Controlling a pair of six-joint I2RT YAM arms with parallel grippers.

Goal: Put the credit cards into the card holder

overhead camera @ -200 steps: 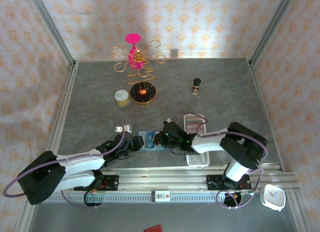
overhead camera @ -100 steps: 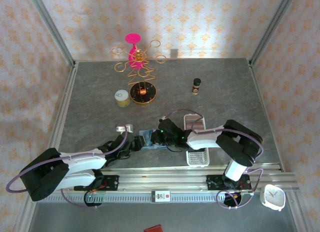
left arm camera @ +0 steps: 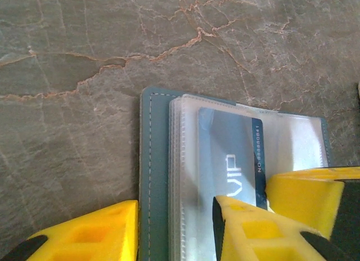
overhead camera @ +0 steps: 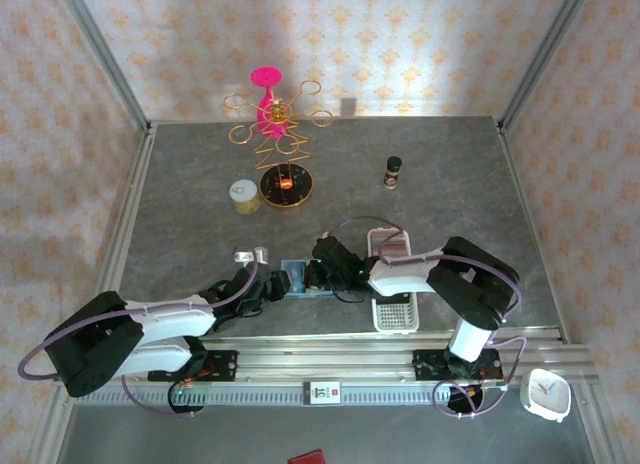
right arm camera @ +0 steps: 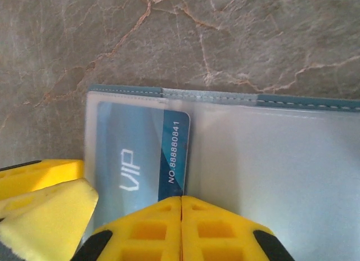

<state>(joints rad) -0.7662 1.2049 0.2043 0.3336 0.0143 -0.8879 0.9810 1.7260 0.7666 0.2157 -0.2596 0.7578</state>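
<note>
While both arms stretch low from the bottom corners of the top view toward its lower centre, the left tool (overhead camera: 274,284) and right tool (overhead camera: 314,276) close in from either side on the card holder (overhead camera: 295,278), which lies open on the desk (overhead camera: 450,184). Seen from the left wrist, that tool's jaws stand partway apart at the bottom of the frame, straddling the holder's teal edge and clear sleeves (left arm camera: 183,160). Seen from the right wrist, the right tool's yellow fingers (right arm camera: 140,233) are pressed together, tips touching the lower edge of the blue card (right arm camera: 121,148), which sits partly under a sleeve in the frame's left half.
</note>
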